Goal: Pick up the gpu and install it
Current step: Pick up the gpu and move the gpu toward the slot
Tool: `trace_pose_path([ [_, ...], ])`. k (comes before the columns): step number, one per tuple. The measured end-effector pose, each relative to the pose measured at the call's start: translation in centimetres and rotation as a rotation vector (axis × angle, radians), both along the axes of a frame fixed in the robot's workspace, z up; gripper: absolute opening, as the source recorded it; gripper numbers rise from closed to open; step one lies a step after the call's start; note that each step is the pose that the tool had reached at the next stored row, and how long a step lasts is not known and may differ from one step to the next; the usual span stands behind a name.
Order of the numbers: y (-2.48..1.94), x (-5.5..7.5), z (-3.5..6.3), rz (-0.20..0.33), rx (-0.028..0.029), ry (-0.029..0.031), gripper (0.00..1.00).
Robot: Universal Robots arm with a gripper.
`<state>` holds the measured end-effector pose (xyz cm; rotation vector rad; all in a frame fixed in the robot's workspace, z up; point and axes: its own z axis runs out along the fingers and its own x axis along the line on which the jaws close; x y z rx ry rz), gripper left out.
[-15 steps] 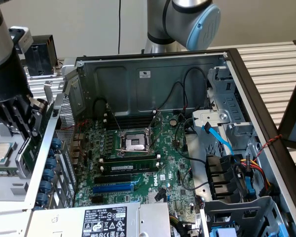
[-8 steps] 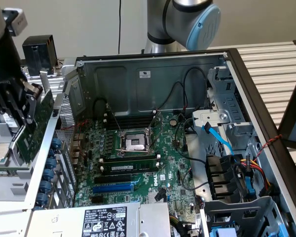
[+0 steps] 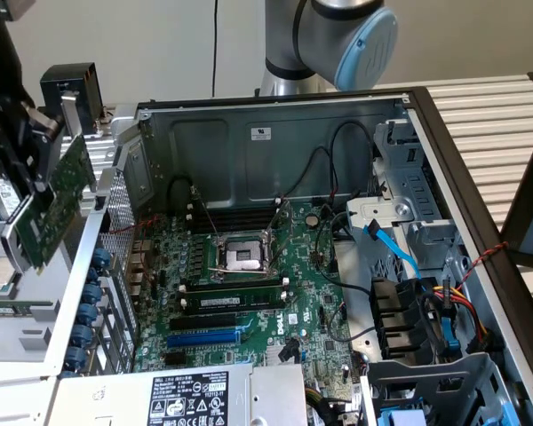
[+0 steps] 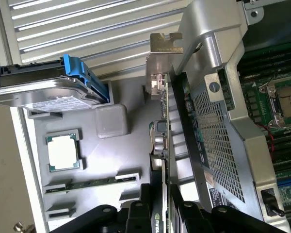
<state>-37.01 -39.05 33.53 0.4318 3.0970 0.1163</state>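
Note:
The gpu is a small green card with a silver end bracket. It hangs tilted in the air at the exterior view's left, outside the open computer case and above the parts tray. My gripper is shut on it, with the black fingers clamping the card from both sides. In the wrist view the gpu shows edge on, its bracket pointing away from me. There my gripper pinches the near end, close beside the case's perforated rear panel.
Inside the case lies the motherboard with a bare CPU socket, memory sticks and a blue slot. Cables and drive bays fill the exterior view's right. The grey tray holds a hard drive, a CPU and a memory stick.

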Motion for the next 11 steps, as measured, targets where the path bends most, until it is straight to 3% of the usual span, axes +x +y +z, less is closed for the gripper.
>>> trace_pose_path([
  [9,0.00,-0.1,4.12,0.000,-0.0001,0.0002,0.27],
  [11,-0.02,0.2,5.46,0.000,-0.0001,0.0001,0.27],
])
